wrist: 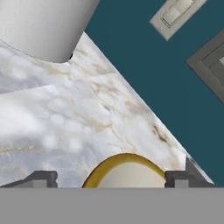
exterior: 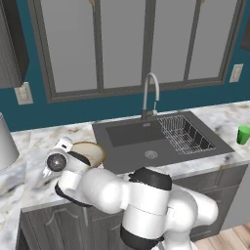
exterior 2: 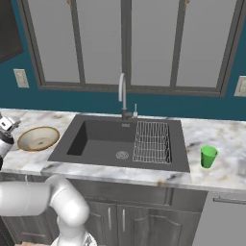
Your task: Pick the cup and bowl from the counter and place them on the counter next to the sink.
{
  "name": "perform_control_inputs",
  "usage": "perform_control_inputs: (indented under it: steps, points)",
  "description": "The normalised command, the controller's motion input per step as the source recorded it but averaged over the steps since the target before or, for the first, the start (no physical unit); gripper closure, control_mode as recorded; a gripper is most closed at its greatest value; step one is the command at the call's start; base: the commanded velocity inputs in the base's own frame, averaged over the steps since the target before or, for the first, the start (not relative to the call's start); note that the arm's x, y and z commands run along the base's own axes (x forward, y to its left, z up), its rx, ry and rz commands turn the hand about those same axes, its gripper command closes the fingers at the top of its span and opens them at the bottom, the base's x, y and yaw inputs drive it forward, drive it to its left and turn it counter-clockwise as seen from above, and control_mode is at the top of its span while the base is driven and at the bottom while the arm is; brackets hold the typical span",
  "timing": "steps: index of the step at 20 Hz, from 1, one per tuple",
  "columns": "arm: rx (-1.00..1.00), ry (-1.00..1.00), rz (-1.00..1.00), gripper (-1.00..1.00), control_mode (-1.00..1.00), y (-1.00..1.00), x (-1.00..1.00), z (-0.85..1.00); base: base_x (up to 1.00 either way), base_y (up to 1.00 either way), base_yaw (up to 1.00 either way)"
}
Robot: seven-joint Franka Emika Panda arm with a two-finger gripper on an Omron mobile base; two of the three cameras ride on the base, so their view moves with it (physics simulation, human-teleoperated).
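Now my gripper (wrist: 111, 178) hangs over the counter (exterior 2: 226, 168) left of the sink (exterior 2: 96, 137), my fingers (wrist: 41, 178) spread wide apart with the bowl (exterior 2: 38, 138) between them at six o'clock in my hand view, its rim not clamped. The bowl sits on the marble just beside the basin's left edge. The cup (exterior 2: 208, 156) stands upright at the sink's three o'clock side, well apart from me.

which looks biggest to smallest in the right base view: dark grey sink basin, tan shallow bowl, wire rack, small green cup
1. dark grey recessed sink basin
2. wire rack inside the basin
3. wide shallow tan bowl on the marble counter
4. small bright-green cup

Rack and bowl look closer in size, so that pair is less sure.
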Motion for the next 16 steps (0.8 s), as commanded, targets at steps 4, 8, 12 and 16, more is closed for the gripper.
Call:
perform_control_inputs:
  steps: [4, 8, 12, 16]
  points:
    - [0.00, 0.00, -0.01, -1.00, -1.00, 0.05, -0.04, 0.98, 0.00, 0.00, 0.00]
    - [0.12, 0.18, -0.16, -1.00, -1.00, -0.48, 0.00, 0.62, 0.00, 0.00, 0.00]
    - [0.22, 0.29, -0.33, -1.00, -1.00, -0.70, -0.26, 0.37, 0.00, 0.00, 0.00]
    - [0.26, 0.23, -0.34, -1.00, -1.00, -0.84, -0.63, 0.41, 0.00, 0.00, 0.00]
